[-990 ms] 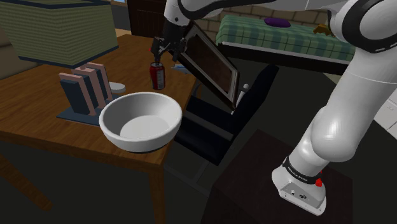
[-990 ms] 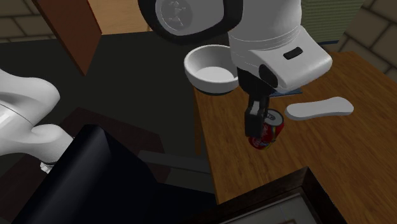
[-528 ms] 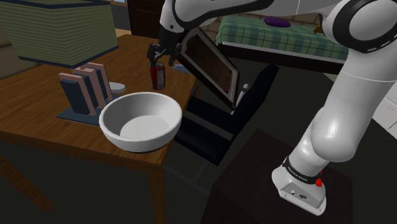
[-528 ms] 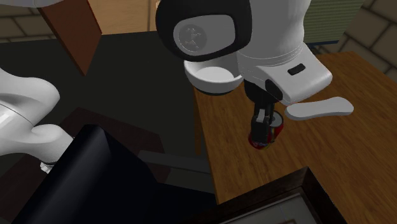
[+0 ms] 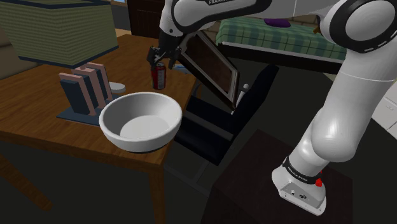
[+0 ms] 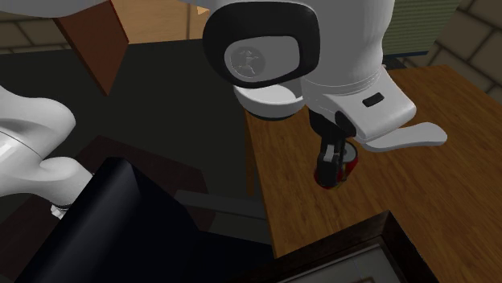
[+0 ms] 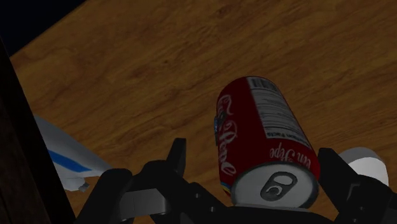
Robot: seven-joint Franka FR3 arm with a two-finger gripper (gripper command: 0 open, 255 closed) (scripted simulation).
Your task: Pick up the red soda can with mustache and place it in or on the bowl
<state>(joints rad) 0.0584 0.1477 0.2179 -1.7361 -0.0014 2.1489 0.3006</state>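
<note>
The all-black two-finger gripper (image 7: 254, 167) is released, fingers astride the red cylindrical soda can (image 7: 264, 137). The can stands upright on the brown wooden table (image 7: 146, 76).

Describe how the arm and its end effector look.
The arm is glossy white with rounded links and black bands at the joints. A round light grey joint cap bears an embossed circular mark, and an upper link carries dark lettering. Near the base sit a dark ring and a small red dot. The end effector is all black, with two blocky fingers.
</note>
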